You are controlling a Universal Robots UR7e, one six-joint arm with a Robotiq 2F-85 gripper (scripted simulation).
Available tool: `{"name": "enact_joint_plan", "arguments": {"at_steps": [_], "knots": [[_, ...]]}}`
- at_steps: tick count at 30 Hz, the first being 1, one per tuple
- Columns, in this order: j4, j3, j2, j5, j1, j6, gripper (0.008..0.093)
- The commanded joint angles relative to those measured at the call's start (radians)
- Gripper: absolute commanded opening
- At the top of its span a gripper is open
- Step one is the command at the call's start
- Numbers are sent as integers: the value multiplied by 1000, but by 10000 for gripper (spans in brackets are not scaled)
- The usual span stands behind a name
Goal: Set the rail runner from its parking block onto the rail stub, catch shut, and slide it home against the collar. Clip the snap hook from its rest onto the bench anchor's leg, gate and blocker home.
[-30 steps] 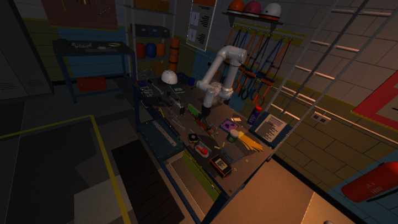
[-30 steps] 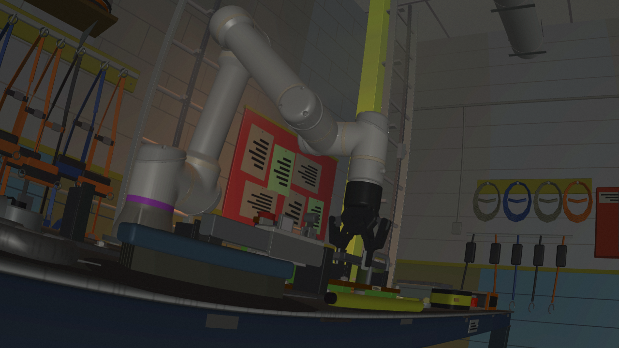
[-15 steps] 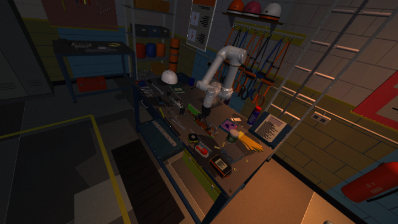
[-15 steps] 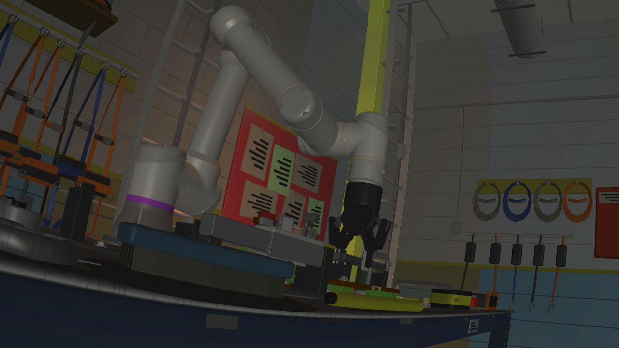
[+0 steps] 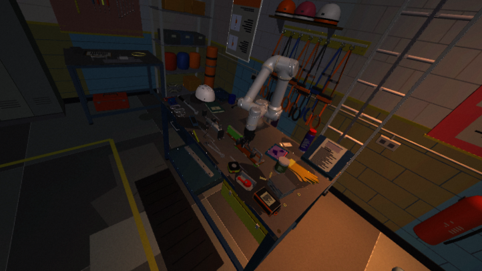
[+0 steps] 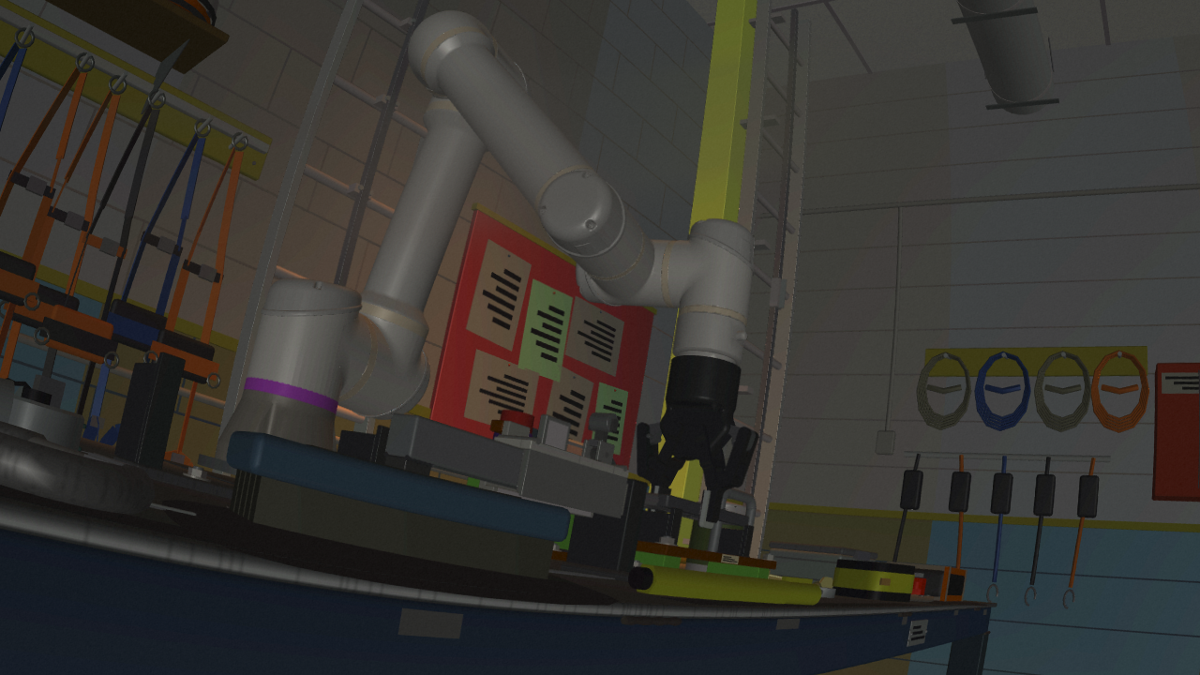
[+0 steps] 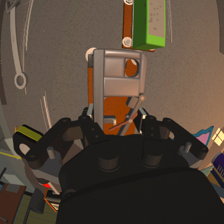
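In the middle of the workbench an orange base plate (image 7: 119,106) carries a green block (image 7: 148,23) at its far end. Over the plate is the grey metal snap hook (image 7: 117,81), a boxy frame with a round hole and a thin gate bar with a reddish blocker at its near end. My gripper (image 7: 116,123) (image 6: 695,495) (image 5: 247,140) is open around the near end of that snap hook, just above the plate. I cannot pick out the rail runner, rail stub or bench anchor with certainty; the bench is dark.
A white jar (image 5: 281,165) and yellow gloves (image 5: 303,173) lie toward the bench's right end, with a clipboard (image 5: 328,155) behind. A white helmet (image 5: 205,93) and loose hardware sit at the far end. A wrench (image 7: 16,54) lies left of the plate.
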Motion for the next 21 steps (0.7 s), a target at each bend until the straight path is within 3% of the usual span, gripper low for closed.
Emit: {"name": "enact_joint_plan", "arguments": {"at_steps": [1, 21], "knots": [[-2, -1, -1, 0, 0, 0, 80], [-18, 4, 10, 0, 0, 0, 80]]}}
